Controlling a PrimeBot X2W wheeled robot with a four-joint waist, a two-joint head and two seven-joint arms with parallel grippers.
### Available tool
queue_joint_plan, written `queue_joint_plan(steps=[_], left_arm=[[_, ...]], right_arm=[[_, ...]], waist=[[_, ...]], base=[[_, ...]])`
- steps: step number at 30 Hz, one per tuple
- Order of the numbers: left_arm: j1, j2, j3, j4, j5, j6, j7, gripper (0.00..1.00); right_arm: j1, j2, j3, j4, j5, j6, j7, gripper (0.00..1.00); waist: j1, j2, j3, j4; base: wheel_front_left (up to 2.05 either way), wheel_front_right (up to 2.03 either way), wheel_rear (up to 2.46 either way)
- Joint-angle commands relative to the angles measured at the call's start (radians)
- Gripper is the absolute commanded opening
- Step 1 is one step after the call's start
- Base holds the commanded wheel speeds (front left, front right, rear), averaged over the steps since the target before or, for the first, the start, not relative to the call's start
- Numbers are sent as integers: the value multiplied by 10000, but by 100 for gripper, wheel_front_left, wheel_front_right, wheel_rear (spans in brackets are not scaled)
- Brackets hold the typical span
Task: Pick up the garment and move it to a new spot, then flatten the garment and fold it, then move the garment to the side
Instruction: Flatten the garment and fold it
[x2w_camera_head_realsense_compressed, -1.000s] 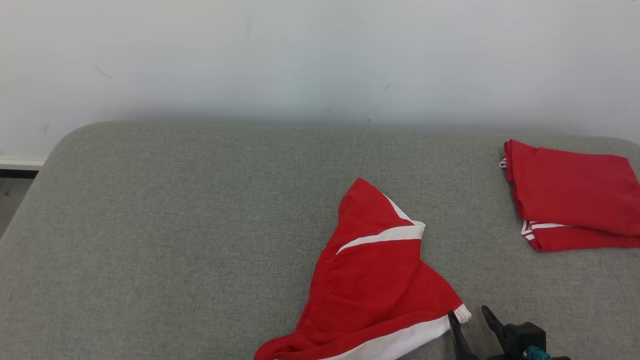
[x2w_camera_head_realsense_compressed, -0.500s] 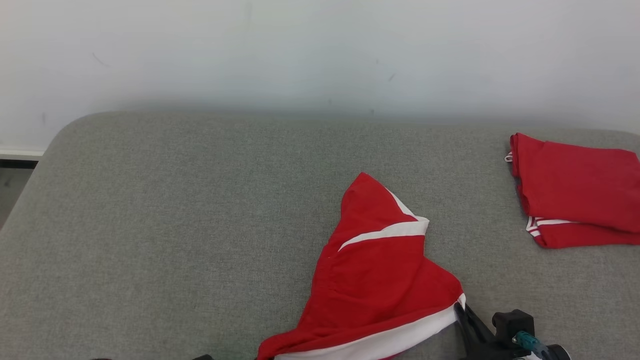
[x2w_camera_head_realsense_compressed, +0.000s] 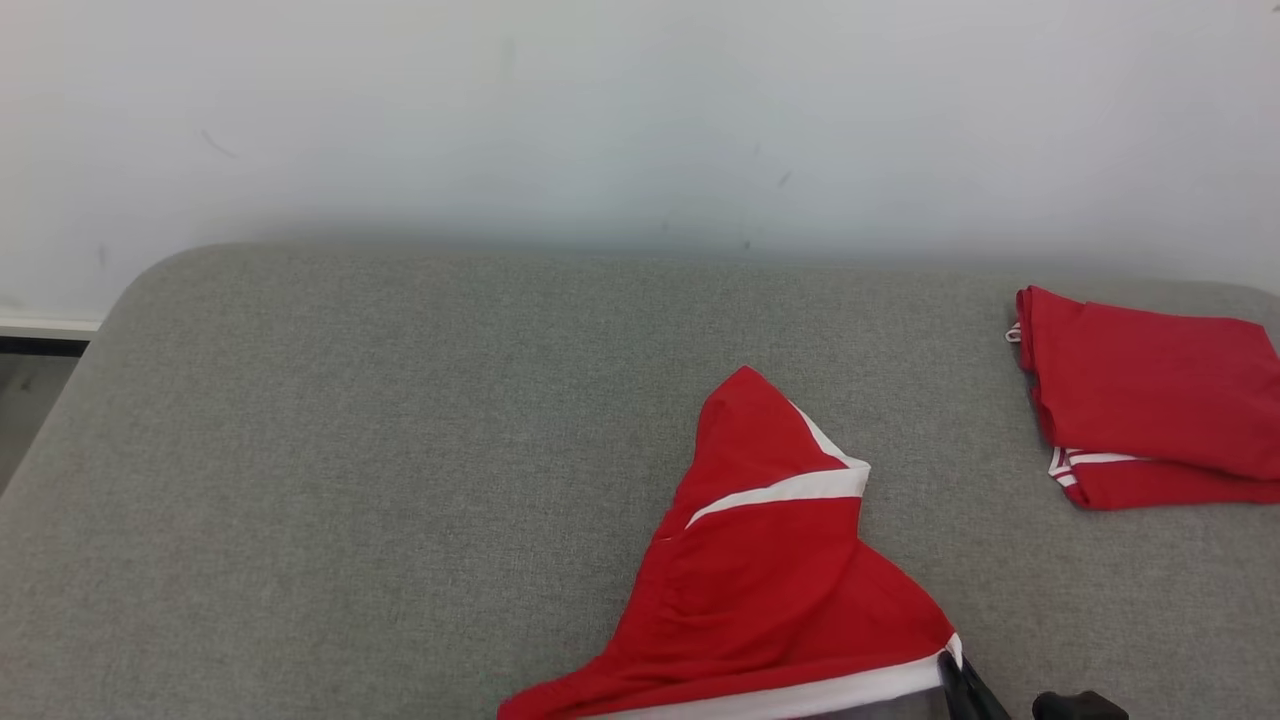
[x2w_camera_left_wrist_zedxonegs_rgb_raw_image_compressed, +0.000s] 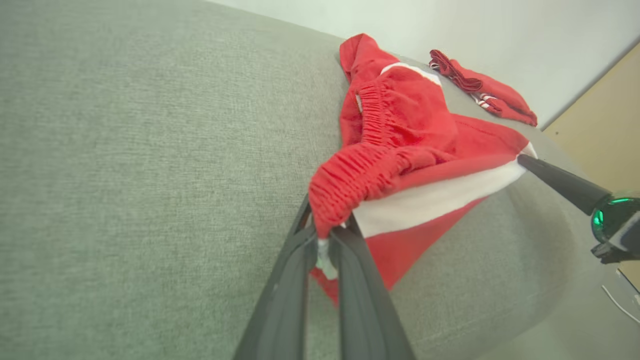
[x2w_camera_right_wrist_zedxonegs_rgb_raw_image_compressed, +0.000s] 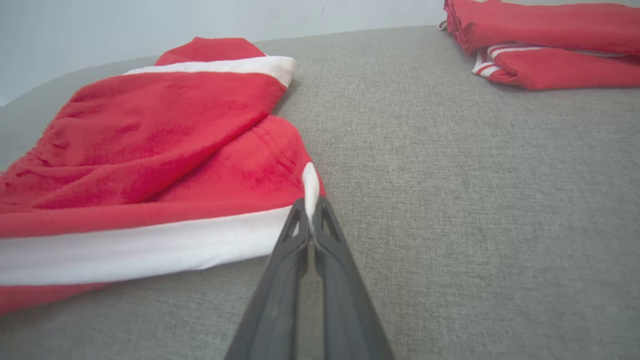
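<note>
The garment (x2w_camera_head_realsense_compressed: 770, 570) is a pair of red shorts with white stripes, lying crumpled on the grey cushion near its front edge. My left gripper (x2w_camera_left_wrist_zedxonegs_rgb_raw_image_compressed: 325, 240) is shut on the bunched elastic waistband of the garment (x2w_camera_left_wrist_zedxonegs_rgb_raw_image_compressed: 400, 135) at its near-left corner. My right gripper (x2w_camera_right_wrist_zedxonegs_rgb_raw_image_compressed: 311, 207) is shut on the white-edged right corner of the garment (x2w_camera_right_wrist_zedxonegs_rgb_raw_image_compressed: 150, 135); its dark fingertips (x2w_camera_head_realsense_compressed: 962, 682) show at the bottom of the head view. In the left wrist view the right gripper (x2w_camera_left_wrist_zedxonegs_rgb_raw_image_compressed: 525, 161) pinches the far end of the white stripe.
A folded red garment with white trim (x2w_camera_head_realsense_compressed: 1150, 400) lies at the right of the grey cushion (x2w_camera_head_realsense_compressed: 350, 450). A pale wall (x2w_camera_head_realsense_compressed: 600, 120) rises behind. The cushion's left edge drops to dark floor (x2w_camera_head_realsense_compressed: 30, 380).
Both grippers have gone from open to shut on the garment's corners. The right gripper has dropped lower in the head view, and the head camera has shifted slightly.
</note>
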Motion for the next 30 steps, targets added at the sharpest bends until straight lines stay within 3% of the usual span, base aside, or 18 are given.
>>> queue_joint_plan(steps=[1,8,15,19,23,30], left_arm=[[-39,7,268,-337,-65,20,-29,0],[-1409,492,496,-1022,-775,20,244,0],[-4851,1199,573,-1229,-2451,20,2155,0],[-7263,1270,857,-527,-3154,20,3147,0],[-9724,896,1252,607,-3664,24,3902,0],[-13897,378,1936,3147,-3808,265,4347,0]], right_arm=[[58,-81,108,-351,303,-19,-4,0],[-1042,-567,827,-1392,1393,-19,371,0],[-4119,-1364,1364,-2220,2577,-19,1771,0],[-6566,-1614,1473,-1846,2858,-19,2401,0],[-9182,-1589,1361,-945,3106,-19,2922,0],[-13550,-1298,921,1172,3128,-22,3343,0]], waist=[[1,0,25,-42],[1,0,254,-225],[1,0,1301,-468],[1,0,2267,-508],[1,0,3302,-495],[1,0,4874,-639]], base=[[0,0,0],[0,0,0],[0,0,0],[0,0,0],[0,0,0],[0,0,0]])
